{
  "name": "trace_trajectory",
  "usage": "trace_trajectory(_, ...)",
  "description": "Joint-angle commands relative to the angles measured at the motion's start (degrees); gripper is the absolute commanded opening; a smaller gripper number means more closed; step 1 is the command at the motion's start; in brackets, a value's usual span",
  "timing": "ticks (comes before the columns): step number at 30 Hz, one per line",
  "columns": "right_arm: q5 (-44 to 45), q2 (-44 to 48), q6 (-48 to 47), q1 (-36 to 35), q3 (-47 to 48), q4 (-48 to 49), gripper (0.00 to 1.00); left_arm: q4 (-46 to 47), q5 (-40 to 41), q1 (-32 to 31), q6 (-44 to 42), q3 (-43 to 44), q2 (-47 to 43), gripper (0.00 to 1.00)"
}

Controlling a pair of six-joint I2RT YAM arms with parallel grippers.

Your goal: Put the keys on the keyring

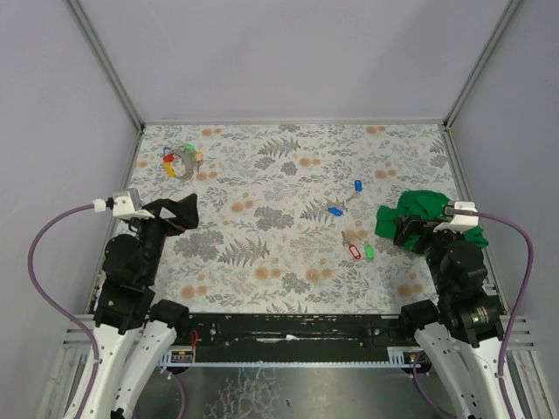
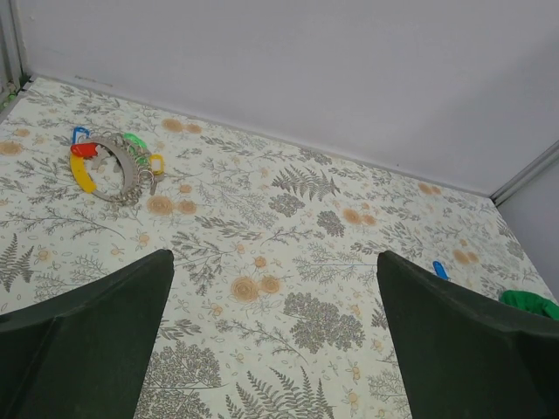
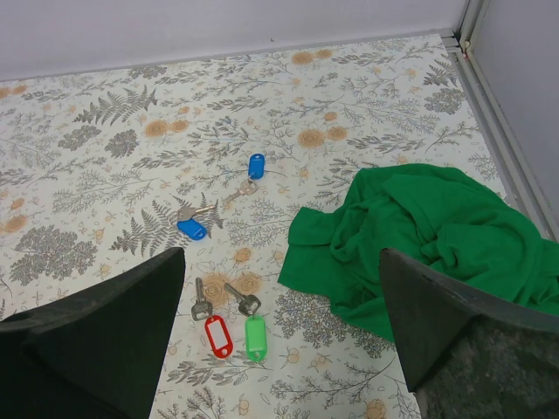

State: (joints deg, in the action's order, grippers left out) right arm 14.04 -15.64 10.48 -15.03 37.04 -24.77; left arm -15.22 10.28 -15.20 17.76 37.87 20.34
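Several loose keys lie right of the table's middle: a red-tagged key [image 3: 215,328] and a green-tagged key [image 3: 252,330] side by side, and farther off two blue-tagged keys [image 3: 190,225] [image 3: 254,168]. From above they show as red [image 1: 353,250], green [image 1: 369,253] and blue [image 1: 334,211] [image 1: 357,185]. The keyring [image 1: 182,161] with coloured tags lies at the far left; the left wrist view shows the keyring [image 2: 113,166] ahead to the left. My left gripper [image 1: 185,212] stands open over bare cloth. My right gripper [image 1: 400,229] is open beside the green cloth, with the red and green keys between its fingers' lines of sight.
A crumpled green cloth [image 1: 421,215] lies at the right edge, partly under my right arm. Metal frame rails [image 1: 472,218] border the flowered tabletop [image 1: 279,192], and grey walls close it in on three sides.
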Motion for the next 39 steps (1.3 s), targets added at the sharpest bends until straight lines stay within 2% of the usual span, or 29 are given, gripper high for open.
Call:
trace_trajectory(1, -0.4, -0.4, -0.2, -0.4, 0.4, 2.8, 0.99, 1.4, -0.8, 0.4, 0.0, -0.7, 0.3, 1.0)
trace_trajectory(12, -2.7, 0.7, 0.6, -0.5, 0.4, 2.5, 0.99, 0.2, 0.0, 0.7, 0.9, 0.3, 5.0, 1.0)
trace_trajectory(18, -3.5, 1.0, 1.1, -0.4, 0.4, 2.3, 0.99, -0.8, -0.3, 0.8, 2.1, 2.1, 10.7, 1.0)
trace_trajectory(26, -7.8, 1.9, 1.7, -0.5, 0.4, 2.0, 0.99, -1.5, -1.6, 1.4, 7.4, 9.8, 32.1, 1.0)
trace_trajectory(28, -9.0, 2.1, 1.8, -0.5, 0.3, 2.0, 0.99, -0.5, -3.1, 3.8, 8.6, 12.3, 37.8, 1.0)
trace_trajectory(31, -9.7, 2.9, 1.7, -0.5, 0.1, 1.9, 0.99, 2.4, -9.6, 10.5, 10.9, 15.0, 46.6, 1.0)
trace_trajectory(35, -9.5, 4.4, 1.5, -0.4, -0.3, 2.0, 0.99, 5.5, -12.2, 16.6, 11.8, 19.0, 56.7, 0.98)
trace_trajectory(39, -10.9, 5.4, 1.4, -0.5, -0.9, 2.4, 0.99, 5.3, -12.6, 20.2, 10.7, 27.0, 68.4, 0.92)
